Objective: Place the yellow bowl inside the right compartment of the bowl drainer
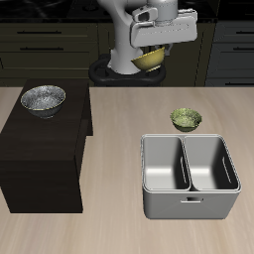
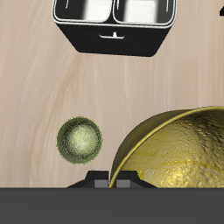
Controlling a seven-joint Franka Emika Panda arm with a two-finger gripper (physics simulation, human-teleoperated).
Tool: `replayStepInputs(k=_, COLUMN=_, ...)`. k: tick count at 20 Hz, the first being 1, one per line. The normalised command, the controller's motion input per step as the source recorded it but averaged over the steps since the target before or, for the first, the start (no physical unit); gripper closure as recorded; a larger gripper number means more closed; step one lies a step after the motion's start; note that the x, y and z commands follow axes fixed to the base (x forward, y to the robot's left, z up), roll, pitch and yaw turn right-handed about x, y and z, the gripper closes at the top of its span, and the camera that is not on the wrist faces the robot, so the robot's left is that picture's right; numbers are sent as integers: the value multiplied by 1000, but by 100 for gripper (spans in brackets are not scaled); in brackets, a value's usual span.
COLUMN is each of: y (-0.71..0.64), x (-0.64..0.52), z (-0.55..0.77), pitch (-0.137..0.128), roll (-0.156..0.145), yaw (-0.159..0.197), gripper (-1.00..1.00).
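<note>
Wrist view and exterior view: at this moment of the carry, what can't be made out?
- Jaws: hidden by the gripper housing in the exterior view, so the grip cannot be confirmed there.
- Yellow bowl: cut off by the wrist view's edge; partly covered in the exterior view.
- Large grey metal bowl drainer: cut off by the wrist view's edge.
- Small olive-green bowl: contents too small to tell.

Glossy speckled yellow bowl (image 1: 149, 59) raised high, tilted, bowl drainer (image 1: 190, 203) on table, both wells bare
</note>
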Motion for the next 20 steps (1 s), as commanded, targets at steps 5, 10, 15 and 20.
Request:
replayStepInputs(k=5, y=-15, x=86, z=48, pitch=-40, roll=-39, yaw=58, gripper=100)
replayStepInputs(k=10, y=-19, x=90, z=23, pitch=-8, roll=-32, yaw=19, gripper=100)
replayStepInputs(k=15, y=90, x=82, z=109, pitch=-31, roll=-2, yaw=-9, gripper=100)
replayStepInputs(k=20, y=83, x=159, z=151, pitch=-14, roll=-8, yaw=-41, gripper=100)
